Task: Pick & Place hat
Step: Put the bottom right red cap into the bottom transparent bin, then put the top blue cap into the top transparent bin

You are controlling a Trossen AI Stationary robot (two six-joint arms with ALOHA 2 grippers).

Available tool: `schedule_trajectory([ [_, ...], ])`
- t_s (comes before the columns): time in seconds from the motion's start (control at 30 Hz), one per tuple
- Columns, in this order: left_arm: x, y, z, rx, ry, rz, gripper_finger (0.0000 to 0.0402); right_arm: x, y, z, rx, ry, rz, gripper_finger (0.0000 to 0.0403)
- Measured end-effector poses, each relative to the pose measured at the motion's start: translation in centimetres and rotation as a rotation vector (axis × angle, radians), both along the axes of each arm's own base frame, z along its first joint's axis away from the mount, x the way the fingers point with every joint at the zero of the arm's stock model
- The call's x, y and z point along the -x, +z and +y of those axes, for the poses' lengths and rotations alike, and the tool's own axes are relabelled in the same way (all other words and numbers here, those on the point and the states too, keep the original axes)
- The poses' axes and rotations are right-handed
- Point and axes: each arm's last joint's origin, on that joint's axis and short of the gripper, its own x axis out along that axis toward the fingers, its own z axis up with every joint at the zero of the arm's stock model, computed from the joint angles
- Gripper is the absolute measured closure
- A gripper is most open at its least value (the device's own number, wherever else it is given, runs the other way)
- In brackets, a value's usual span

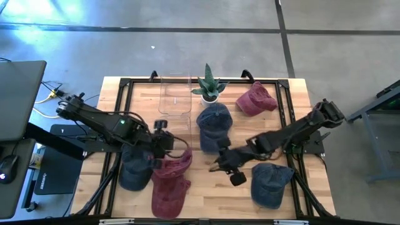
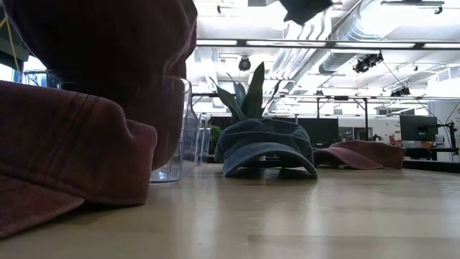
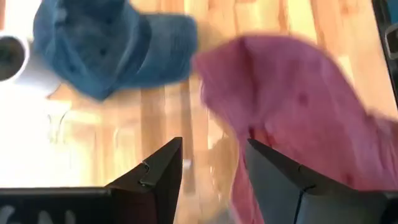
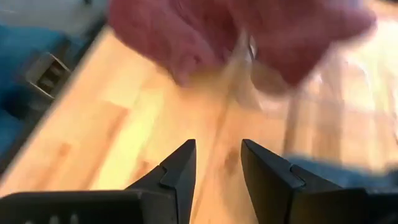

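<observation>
**Left Claw Hung Parted Over the Maroon Cap, Not Holding It**

Left claw [image 3: 208, 168] hovered above the wooden slatted table [image 1: 206, 194] with its two dark fingers standing apart and nothing between them; the soft maroon cloth baseball cap [image 3: 298, 112] lay just beside one fingertip, possibly brushing it, but was not pinched. Right claw [image 4: 217, 165] faced it from the other side, fingers likewise parted over bare wood, with the same maroon cloth showing beyond its tips.

From above, that cap [image 1: 172, 181] sat crumpled toward the table's near edge between the two arms, partly over a dark blue denim cap [image 1: 134, 172] to its left. Judging by how the left claw hung by it, this was the hat being worked, and only the left arm was placed to take the limp fabric.

Off to the right, another blue denim cap [image 1: 272, 184] rested flat. Farther back, a third blue denim cap [image 1: 214, 122] sat at mid-table, brim forward. Beyond it stood a clear plastic square container [image 1: 175, 94], probably the drop point, beside a small spiky green plant in a white pot [image 1: 209, 87]. A second maroon cap [image 1: 256, 100] lay in the far right corner.
</observation>
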Motion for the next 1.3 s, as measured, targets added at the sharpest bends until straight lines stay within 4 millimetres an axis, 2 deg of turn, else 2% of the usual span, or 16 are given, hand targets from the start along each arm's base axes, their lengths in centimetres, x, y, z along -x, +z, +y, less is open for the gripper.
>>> schedule_trajectory([
  [0.13,-2.9,-2.4,-0.9,0.038,-0.012,-0.023,0.0264,2.3,-1.7,0.6,0.049,-0.122,-0.036,0.0286],
  [0.27,-5.3,-4.6,-1.8,0.036,-0.028,-0.01,0.0303,4.2,-2.1,1.0,0.009,-0.108,-0.083,0.0284],
  [0.33,-5.7,-5.5,-2.0,0.022,-0.05,0.024,0.0322,5.0,-2.0,1.1,-0.01,-0.087,-0.123,0.0285],
  [0.43,-6.8,-5.9,-2.7,0.038,-0.132,-0.021,0.0351,6.2,-1.9,1.2,-0.027,-0.05,-0.173,0.0285],
  [0.57,-7.1,-5.5,-3.1,0.088,-0.246,-0.054,0.0385,7.5,-2.1,1.1,-0.053,-0.017,-0.233,0.0284],
  [0.67,-6.6,-5.3,-2.9,0.081,-0.237,-0.038,0.0399,8.1,-2.2,0.9,-0.087,-0.008,-0.274,0.0285],
  [0.83,-5.4,-4.1,-2.6,0.084,-0.225,-0.043,0.0397,8.5,-2.3,0.8,-0.104,-0.002,-0.296,0.0284],
  [1.03,-3.0,-3.0,-1.9,0.043,-0.171,0.017,0.0397,8.4,-2.2,0.7,-0.113,-0.005,-0.309,0.0285],
  [1.2,-0.9,-0.2,-0.9,-0.031,0.052,0.039,0.0397,8.1,-2.3,0.1,-0.091,-0.048,-0.31,0.0284],
  [1.3,0.2,1.7,-0.4,-0.114,0.232,-0.031,0.0397,8.0,-3.2,-0.6,-0.069,-0.104,-0.313,0.0284],
])
